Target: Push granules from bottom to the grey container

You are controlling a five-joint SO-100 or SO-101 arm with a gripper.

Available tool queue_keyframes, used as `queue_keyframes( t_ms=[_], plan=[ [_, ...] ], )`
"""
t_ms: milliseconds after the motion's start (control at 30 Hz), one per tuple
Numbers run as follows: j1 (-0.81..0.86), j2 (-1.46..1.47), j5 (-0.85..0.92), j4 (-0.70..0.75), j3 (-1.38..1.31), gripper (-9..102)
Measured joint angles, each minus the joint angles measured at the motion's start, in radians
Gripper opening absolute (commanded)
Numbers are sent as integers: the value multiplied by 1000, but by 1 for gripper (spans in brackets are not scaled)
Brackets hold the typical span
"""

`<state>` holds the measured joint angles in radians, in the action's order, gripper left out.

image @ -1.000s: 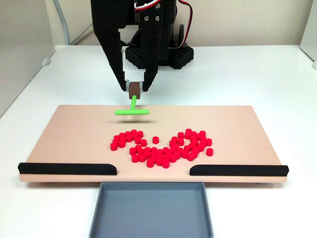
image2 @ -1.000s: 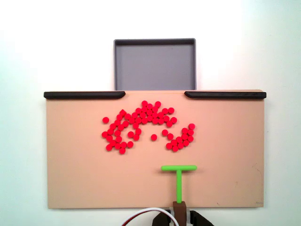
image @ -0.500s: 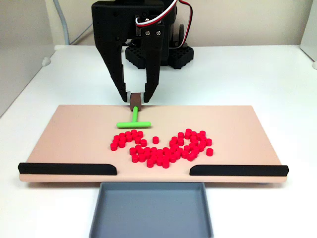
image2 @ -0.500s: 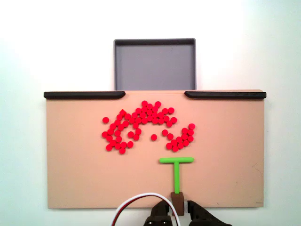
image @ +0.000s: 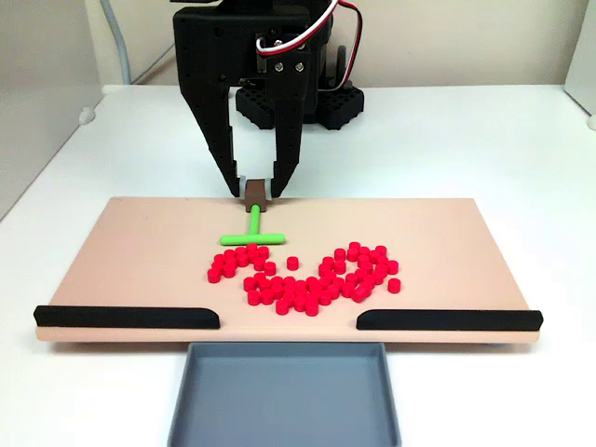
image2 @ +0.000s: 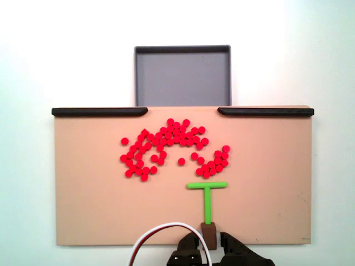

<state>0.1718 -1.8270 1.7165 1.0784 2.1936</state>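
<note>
The red granules (image: 303,277) lie in a loose arc on the beige board (image: 140,251), seen from above as a curved cluster (image2: 169,138). The empty grey container (image: 284,391) sits off the board's front edge, between the two black strips; in the top-down fixed view it is at the top (image2: 182,75). My gripper (image: 253,191) is shut on the brown block of the green T-shaped pusher (image: 251,237). The pusher's crossbar (image2: 207,185) sits just behind the right-hand granules, nearly touching them, with the gripper (image2: 208,237) at the board's edge.
Two black strips (image: 126,317) (image: 447,319) line the board's container side, leaving a gap in front of the tray. The arm's black base (image: 298,102) stands behind the board on a white table. A white cable (image2: 161,230) loops by the gripper.
The gripper has carried the pusher lower and toward the granules; its crossbar now sits close behind the cluster. The granules have not moved.
</note>
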Motion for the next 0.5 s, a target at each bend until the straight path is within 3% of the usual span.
queue_keyframes(
  t_ms=[500],
  plan=[
    [-5,54,9,-26,-46,0]
  ],
)
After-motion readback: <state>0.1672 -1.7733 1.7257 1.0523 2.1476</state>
